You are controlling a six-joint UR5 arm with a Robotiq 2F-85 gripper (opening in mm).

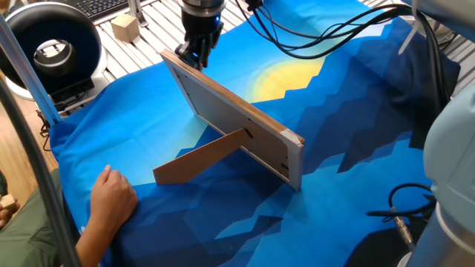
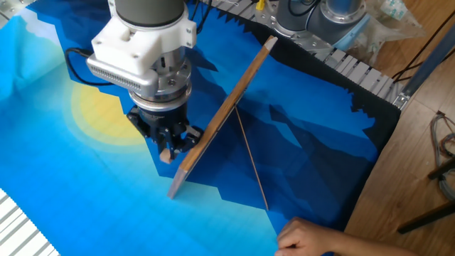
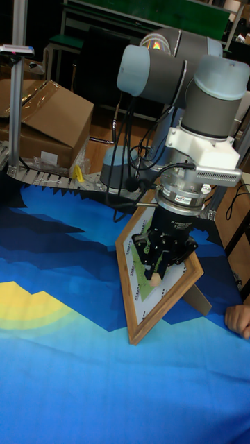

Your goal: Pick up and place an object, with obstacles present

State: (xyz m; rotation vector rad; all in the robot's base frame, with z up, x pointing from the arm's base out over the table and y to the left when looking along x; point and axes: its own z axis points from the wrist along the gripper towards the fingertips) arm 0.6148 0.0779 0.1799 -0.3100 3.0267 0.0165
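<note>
Near edge of the surface (image 1: 223,230): a person's hand (image 1: 111,196) rests on the blue cloth (image 2: 298,135), well clear of the arm. Mid-surface: the board (image 1: 230,111) stands tilted, propped by its brown strut (image 1: 200,157). Beyond it, toward the far edge: your hand (image 2: 168,146) hangs well above the cloth, just beside the board's end on its face side, fingers closed around a small tan block (image 2: 165,154) that pokes out below the tips. So the object is in the grasp and off the cloth. My read: the pick is done and you're in the carry. Next move needs height or a sideways path to clear the board's top edge; contact could tip it off the strut. I can't tell where the place target is.
</note>
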